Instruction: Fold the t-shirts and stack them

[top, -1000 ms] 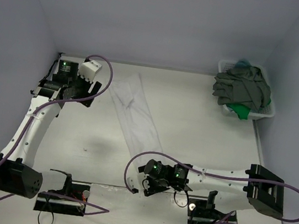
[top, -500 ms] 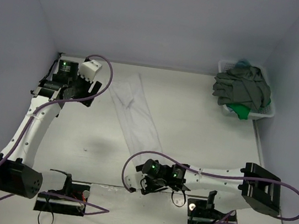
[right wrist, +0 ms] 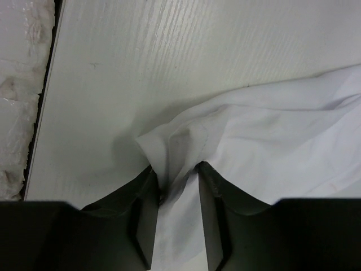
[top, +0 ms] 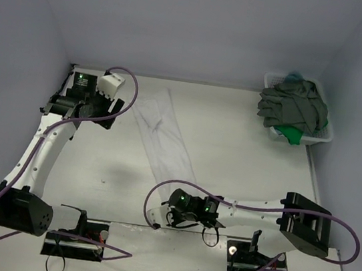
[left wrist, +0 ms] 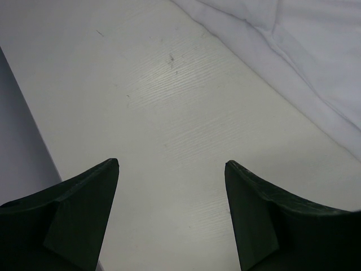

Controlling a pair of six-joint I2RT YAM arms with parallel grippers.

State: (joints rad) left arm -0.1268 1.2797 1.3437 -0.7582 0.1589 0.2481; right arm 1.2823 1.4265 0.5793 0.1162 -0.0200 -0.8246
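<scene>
Logging one change of note: the right gripper, spread wide a second ago, now has its jaws drawn in on a raised fold at the near end of the white t-shirt. Its arm has slid left.

- Item, white t-shirt: lies as a long narrow strip running diagonally from the far left toward the near middle of the table. We judge that the pinch gives the arm a hold on the near end, ready to tug it toward the near edge and let go.
- Item, left gripper: jaws spread, nothing between them, over bare table just beside the strip's far edge. It has barely shifted.
- Item, basket: far right corner, holding the dark grey t-shirt heaped on top, the bright green t-shirt showing beneath and a sliver of teal-blue t-shirt behind. None is folded yet.

Not made out:
- From above, the right wrist covers its own fingers and the pinched corner.
- White cloth on pale table blurs the strip's outline.
- We cannot tell how many layers are caught in the pinch.
- The left wrist view is cut off at one edge of the shirt.
</scene>
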